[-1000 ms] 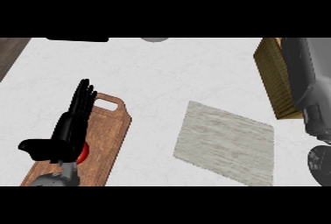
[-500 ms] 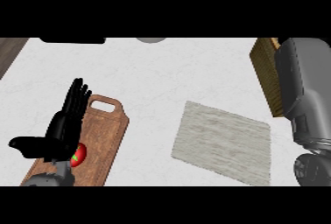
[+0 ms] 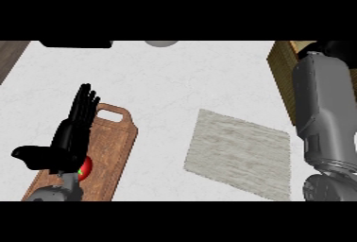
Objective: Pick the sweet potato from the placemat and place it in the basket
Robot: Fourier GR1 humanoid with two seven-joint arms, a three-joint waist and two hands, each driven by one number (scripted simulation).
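The placemat [image 3: 241, 151] lies bare and no sweet potato shows; the right hand [image 3: 336, 47] is up at the basket [image 3: 281, 71] (what it holds, I cannot tell), so the placing looks close; the left hand [image 3: 70, 142] rests straight-fingered over the cutting board [image 3: 113, 146]

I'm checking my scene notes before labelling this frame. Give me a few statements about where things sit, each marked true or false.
1. The left hand is open, fingers straight, over the wooden cutting board. True.
2. The placemat lies on the cutting board. False: it lies flat on the counter, to the right of the board and apart from it.
3. A red round object sits on the board, partly hidden by the left hand. True.
4. The basket stands at the view's left edge. False: it is at the upper right.
5. A sweet potato lies on the placemat. False: none shows there.
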